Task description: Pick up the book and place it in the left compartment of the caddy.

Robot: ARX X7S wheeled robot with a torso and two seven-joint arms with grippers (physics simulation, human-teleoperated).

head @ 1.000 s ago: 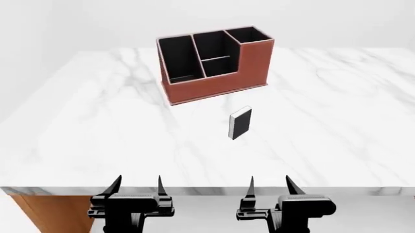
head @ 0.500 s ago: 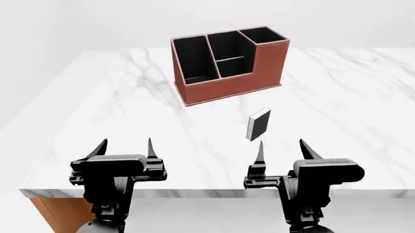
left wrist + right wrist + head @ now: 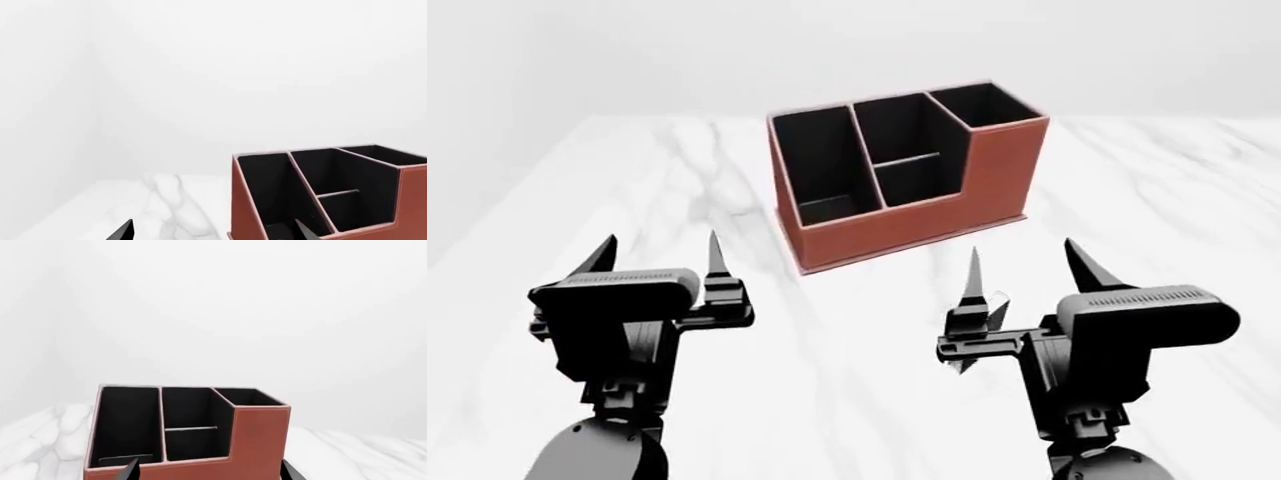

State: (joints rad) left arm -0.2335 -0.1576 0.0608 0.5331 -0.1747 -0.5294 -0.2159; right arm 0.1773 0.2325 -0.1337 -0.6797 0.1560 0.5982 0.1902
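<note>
Both claws are standing wide and holding nothing: the left gripper (image 3: 654,255) is hanging over bare marble table (image 3: 827,390) in front of the caddy (image 3: 901,175), and the right gripper (image 3: 1021,268) is hanging in front of the caddy's taller end. The book (image 3: 997,302) is standing upright on the table just short of the caddy, and the right gripper's body is covering nearly all of it in the head view, so only a pale sliver is showing between the fingers. That is the main risk: if the right arm is descending blind, a fingertip is likely striking the cover and skidding or tipping the thin book rather than straddling it. Neither wrist view is showing the book at all; both are looking at the caddy and wall. The left compartment (image 3: 814,165) is lying open, its floor dim and hard to read.
</note>
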